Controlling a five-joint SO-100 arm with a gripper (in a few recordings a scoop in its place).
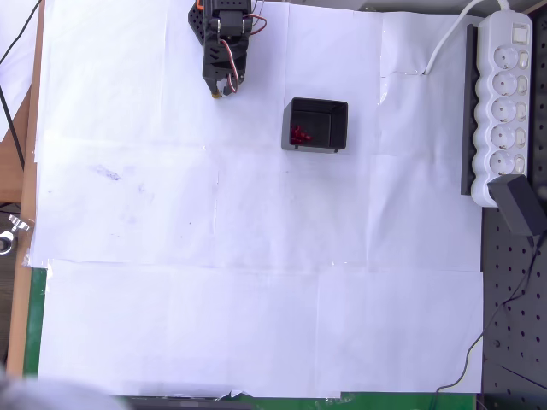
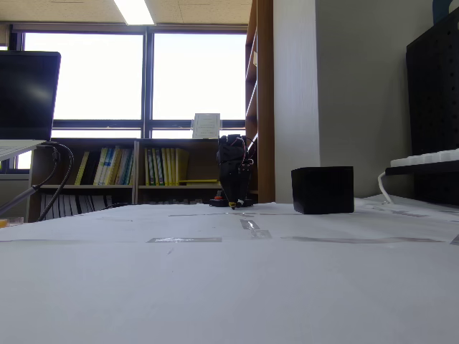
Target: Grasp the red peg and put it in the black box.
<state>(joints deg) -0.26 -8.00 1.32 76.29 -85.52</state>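
Overhead view: my fingers (image 1: 224, 85) are hanging near the top, seemingly closed and gripping nothing, left of the black box (image 1: 315, 125). Red pegs (image 1: 299, 135) are lying inside it: tiny, light, probably stiff, best pinched across the sides.

Fixed view: the box (image 2: 323, 190) is sitting on the tabletop (image 2: 229, 287), my fingers (image 2: 234, 203) too small to judge.

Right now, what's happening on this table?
The arm is pulled back at the top of the overhead view, its gripper pointing down at the white paper, nothing seen in it. Red pieces already lie inside the black box to its right. Nothing is being handled just now.
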